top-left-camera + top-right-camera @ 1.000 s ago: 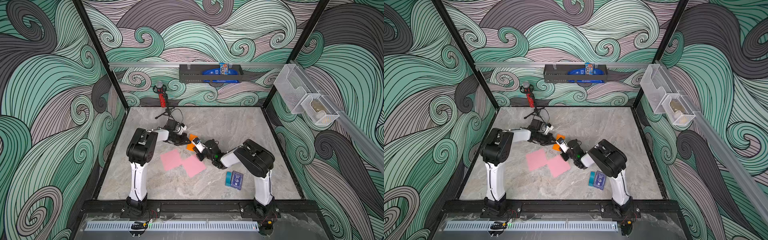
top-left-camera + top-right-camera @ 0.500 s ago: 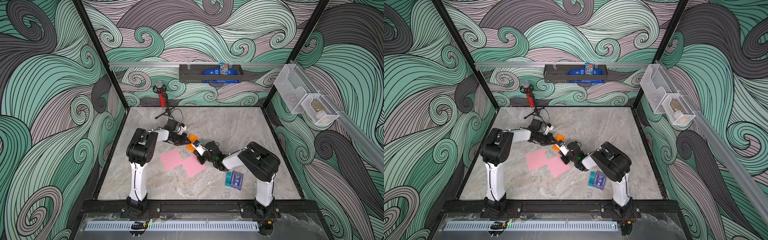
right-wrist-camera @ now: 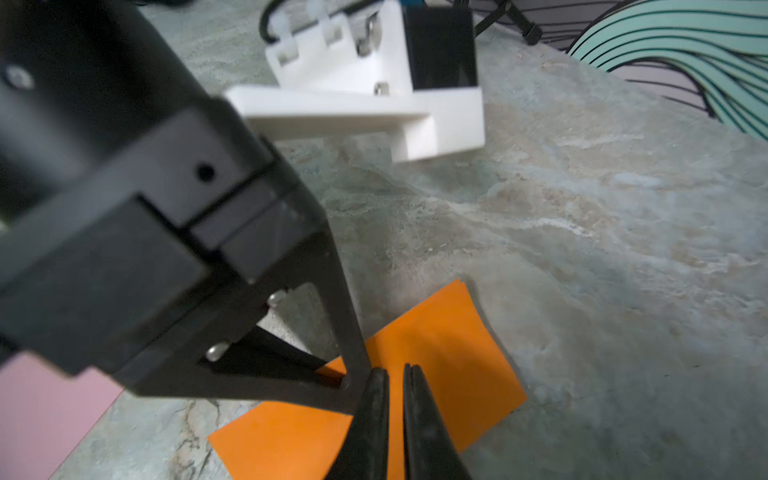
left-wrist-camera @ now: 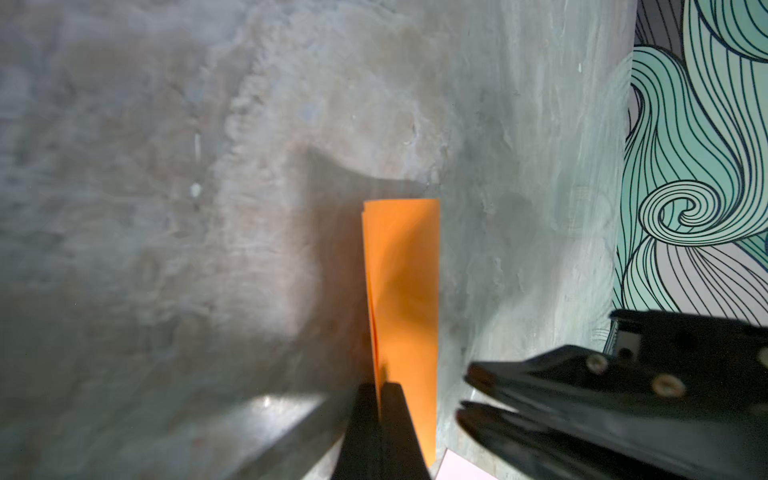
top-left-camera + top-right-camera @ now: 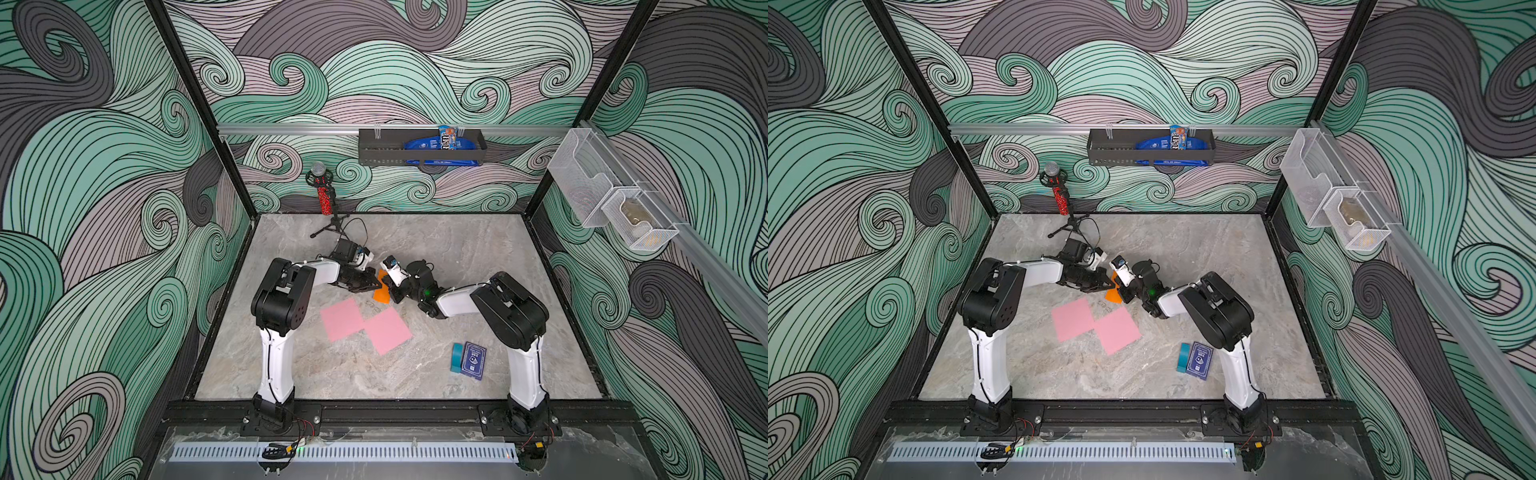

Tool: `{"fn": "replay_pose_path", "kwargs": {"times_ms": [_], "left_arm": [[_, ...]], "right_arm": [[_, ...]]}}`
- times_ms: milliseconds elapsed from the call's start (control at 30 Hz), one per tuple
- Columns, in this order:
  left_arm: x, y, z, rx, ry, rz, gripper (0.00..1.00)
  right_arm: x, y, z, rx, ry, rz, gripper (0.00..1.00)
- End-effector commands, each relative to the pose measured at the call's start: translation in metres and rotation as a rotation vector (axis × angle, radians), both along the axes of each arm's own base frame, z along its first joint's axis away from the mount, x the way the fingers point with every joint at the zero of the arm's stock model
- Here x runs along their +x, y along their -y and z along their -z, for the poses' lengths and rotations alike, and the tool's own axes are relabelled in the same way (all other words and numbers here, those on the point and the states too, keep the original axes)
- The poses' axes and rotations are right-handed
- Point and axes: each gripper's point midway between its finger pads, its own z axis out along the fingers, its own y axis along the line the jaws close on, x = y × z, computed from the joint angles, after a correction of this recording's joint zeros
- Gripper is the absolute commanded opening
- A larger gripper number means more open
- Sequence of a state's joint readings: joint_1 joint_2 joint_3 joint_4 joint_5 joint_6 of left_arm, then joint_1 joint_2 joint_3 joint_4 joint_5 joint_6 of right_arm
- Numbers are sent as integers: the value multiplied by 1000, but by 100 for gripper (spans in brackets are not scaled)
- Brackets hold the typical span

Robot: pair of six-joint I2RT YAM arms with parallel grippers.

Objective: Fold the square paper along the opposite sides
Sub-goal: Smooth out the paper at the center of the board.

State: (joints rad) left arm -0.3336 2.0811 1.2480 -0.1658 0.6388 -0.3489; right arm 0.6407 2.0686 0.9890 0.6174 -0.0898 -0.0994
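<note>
Two layers of orange paper sit doubled over near the middle of the counter, one edge pinched in the closed left end effector. The right end effector is poised over the sheet with its fingers a sliver apart, and I cannot tell whether it grips. The fold looks made, so the next move likely calls for pressing the crease flat.

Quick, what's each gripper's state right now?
Left gripper: closed on the orange paper.
Right gripper: nearly closed over the orange paper; grip cannot be told.

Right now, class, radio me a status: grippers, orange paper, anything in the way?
Left gripper shut on orange paper, folded. Right gripper barely open, empty, beside it. Pink papers nearby, not blocking.
</note>
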Motion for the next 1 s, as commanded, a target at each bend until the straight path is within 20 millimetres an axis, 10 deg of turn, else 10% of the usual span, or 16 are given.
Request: {"fn": "replay_pose_path", "kwargs": {"times_ms": [0,967], "left_arm": [[-11,-10,18,78,-66,-19,0],[-1,-9,29,85,-89,-29,18]], "right_arm": [[-7,3,22,-37,-52,-18,12],[-31,13,37,-58,-93,-35,12]]}}
